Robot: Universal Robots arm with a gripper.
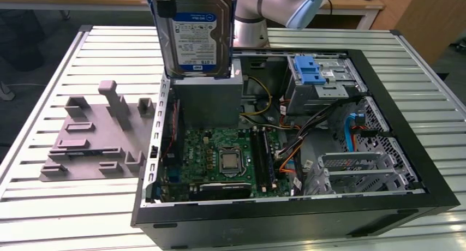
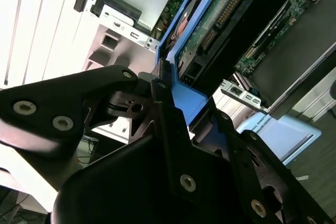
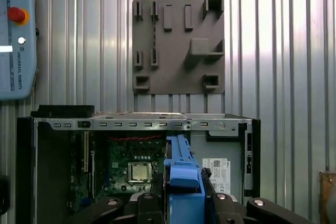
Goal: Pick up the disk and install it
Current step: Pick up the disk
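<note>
Two black jaws are clenched on the blue carrier frame of the disk [image 2: 220,19] in the second wrist view. The disk is held on edge, long axis vertical, clear above the open computer case [image 1: 291,223]. It is hung over the grey power-supply box [image 1: 207,98]; the drive cage [image 1: 324,84] with its blue latch [image 1: 309,71] lies apart, toward the exterior view's right. Beyond, a grey fixture plate [image 1: 87,147] is laid on the slatted desk [image 1: 43,207].

The disk [image 1: 195,35] (blue-framed, labelled) hangs upright above the open case [image 1: 291,225].
</note>
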